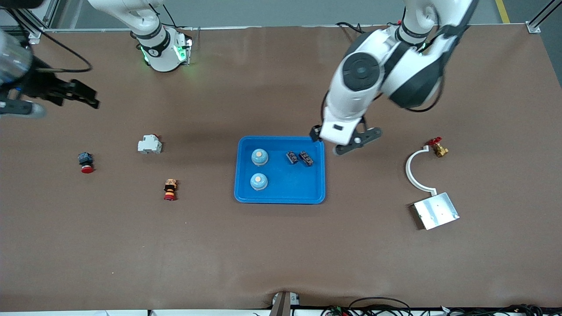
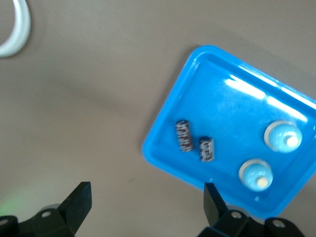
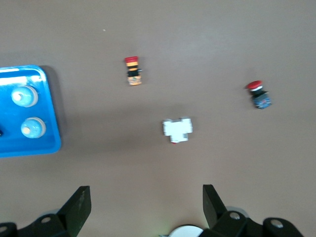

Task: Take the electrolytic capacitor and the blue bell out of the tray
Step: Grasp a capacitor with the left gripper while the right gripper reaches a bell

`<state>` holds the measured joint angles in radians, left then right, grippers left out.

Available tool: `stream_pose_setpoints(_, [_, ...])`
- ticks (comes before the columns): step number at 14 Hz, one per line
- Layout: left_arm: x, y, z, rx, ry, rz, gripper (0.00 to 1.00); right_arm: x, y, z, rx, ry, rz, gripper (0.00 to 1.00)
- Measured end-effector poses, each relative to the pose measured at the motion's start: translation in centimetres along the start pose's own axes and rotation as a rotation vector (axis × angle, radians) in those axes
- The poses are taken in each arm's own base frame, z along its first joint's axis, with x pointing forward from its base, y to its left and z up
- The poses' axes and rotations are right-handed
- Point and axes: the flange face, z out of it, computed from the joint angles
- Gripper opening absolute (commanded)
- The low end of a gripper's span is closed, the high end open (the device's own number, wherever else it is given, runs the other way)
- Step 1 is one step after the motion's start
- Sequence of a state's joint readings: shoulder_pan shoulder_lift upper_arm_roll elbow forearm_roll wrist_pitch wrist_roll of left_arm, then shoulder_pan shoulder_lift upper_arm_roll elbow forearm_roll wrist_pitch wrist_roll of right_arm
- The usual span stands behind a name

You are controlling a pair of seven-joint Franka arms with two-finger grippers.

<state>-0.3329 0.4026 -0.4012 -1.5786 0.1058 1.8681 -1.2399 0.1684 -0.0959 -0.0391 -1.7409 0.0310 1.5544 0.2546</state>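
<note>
- Brown table carries everything; its bare stretch lies lowest in the front view, nearest that camera.
- Left arm reaches from its base toward the middle, and the left gripper hangs over the tray's corner on the side toward the bases, fingers spread apart and empty.
- Right arm waits at its own end of the table; the right gripper hangs over bare table there, fingers apart, holding nothing.
- Blue tray sits mid-table, between the two arms.
- Metal plate lies toward the left arm's end, nearer the front camera than the tray.
- White curved piece arcs from the plate's corner up toward the brass valve.
- Two bells, pale blue with an orange top, stand in the tray on its side toward the right arm, one nearer the front camera than the other.
- White block rests between the tray and the right arm's end.
- Two capacitors, dark and striped, lie side by side in the tray, close but apart, toward the left arm's side.
- Striped button lies nearer the front camera than the white block.
- Red push button lies farthest toward the right arm's end.
- Brass valve with a red handle sits just beside the curved piece's tip.
</note>
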Motion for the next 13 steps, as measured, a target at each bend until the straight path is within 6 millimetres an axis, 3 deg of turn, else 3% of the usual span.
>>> stream_pose_setpoints(3, [-0.9, 2.8, 6.6, 0.008, -0.005, -0.135, 1.00, -0.8, -6.1, 3.5, 0.033, 0.022, 0.052, 1.00])
stream_pose_setpoints(7, [-1.0, 4.6, 14.0, 0.015, -0.002, -0.321, 1.00, -0.9, -11.2, 9.9, 0.085, 0.036, 0.163, 1.00])
stream_pose_setpoints(8, [-1.1, 4.8, 15.6, 0.022, 0.013, -0.357, 0.99, -0.6, -12.3, 12.1, 0.094, 0.034, 0.192, 1.00])
stream_pose_setpoints(11, [-1.3, 5.0, 19.2, 0.056, 0.043, -0.413, 0.75, 0.3, -16.3, 18.7, 0.092, 0.030, 0.271, 1.00])
stream_pose_setpoints(13, [-1.3, 5.0, 20.4, 0.063, 0.040, -0.424, 0.74, 1.0, -19.3, 22.9, 0.104, 0.055, 0.327, 1.00])
